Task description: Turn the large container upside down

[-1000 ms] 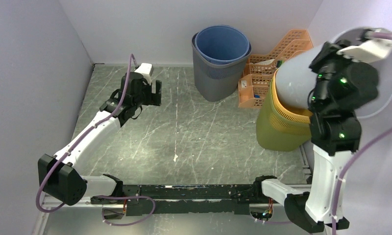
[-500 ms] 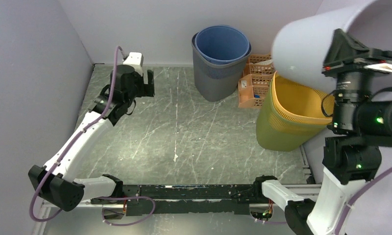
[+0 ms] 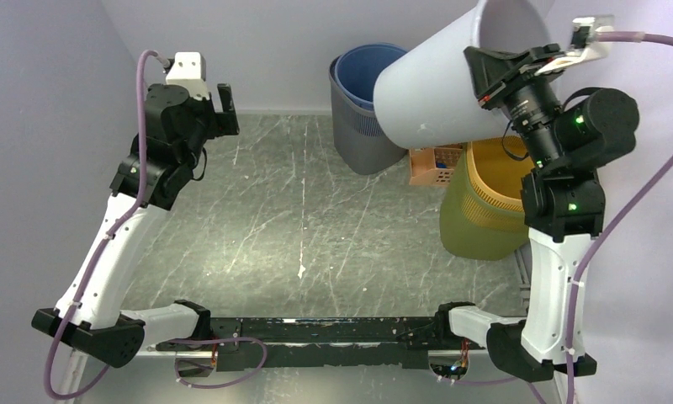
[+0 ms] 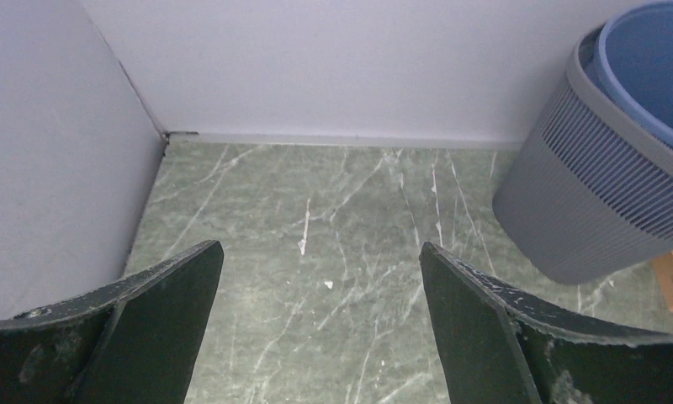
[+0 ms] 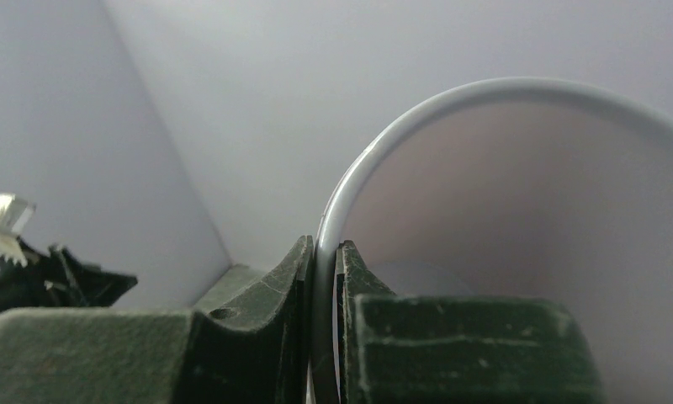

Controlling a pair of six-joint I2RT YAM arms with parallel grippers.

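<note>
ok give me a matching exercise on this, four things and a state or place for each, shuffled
1 white container
2 blue bin
3 yellow basket
4 left gripper

a nested in the grey basket
b open, empty
c tilted in the air, rim pinched by the right gripper
d upright on the table, right side

Pairs: 1-c, 2-a, 3-d, 4-b

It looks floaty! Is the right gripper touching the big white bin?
Touching. The right wrist view shows the right gripper clamped on the rim of the white bin.
</note>
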